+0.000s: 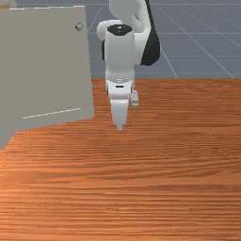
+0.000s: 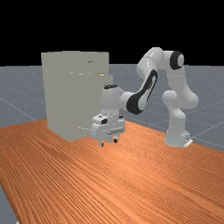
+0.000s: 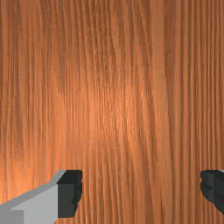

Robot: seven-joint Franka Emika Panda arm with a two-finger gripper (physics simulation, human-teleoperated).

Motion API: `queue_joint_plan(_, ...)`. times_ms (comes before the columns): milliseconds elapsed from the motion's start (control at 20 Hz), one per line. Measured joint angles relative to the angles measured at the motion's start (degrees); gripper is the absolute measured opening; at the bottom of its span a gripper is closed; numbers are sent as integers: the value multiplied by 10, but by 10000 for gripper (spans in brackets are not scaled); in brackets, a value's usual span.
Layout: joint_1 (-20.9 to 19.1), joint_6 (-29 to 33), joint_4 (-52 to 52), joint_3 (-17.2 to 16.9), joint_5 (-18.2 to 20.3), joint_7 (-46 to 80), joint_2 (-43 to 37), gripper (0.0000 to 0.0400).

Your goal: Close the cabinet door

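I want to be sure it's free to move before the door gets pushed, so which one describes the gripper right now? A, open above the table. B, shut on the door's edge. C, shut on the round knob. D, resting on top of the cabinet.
A: the wrist view shows the gripper with its fingers wide apart, nothing held between them, and the table below.

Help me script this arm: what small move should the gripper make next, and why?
I'd ease the gripper toward the front view's left, up to the door near its knob-side edge. In that view it hangs to the right of that edge, apart from the panel, with nothing between its open fingers. Contact near the knob, likely far from the hinge, should make pushing easier.
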Motion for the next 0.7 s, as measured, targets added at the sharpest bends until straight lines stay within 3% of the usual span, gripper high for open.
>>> queue_joint_plan(50,2,-7,-3,-6,-10,4,0,249)
queue_joint_plan(100,1,-12,-6,-11,-15,7,1,158)
queue_joint_plan(150,1,-15,-10,-17,-19,19,0,253)
queue_joint_plan(200,1,-17,-12,-20,-21,26,-1,311)
queue_joint_plan(300,1,-18,-14,-23,-22,33,-1,367)
queue_joint_plan(350,16,16,-93,-45,-34,143,-47,225)
queue_joint_plan(400,28,33,-145,-67,-45,255,-77,137)
queue_joint_plan(450,40,38,-173,-85,-53,369,-93,84)
queue_joint_plan(600,76,21,-190,-124,-57,702,-103,19)
queue_joint_plan(700,89,9,-186,-135,-56,805,-101,7)
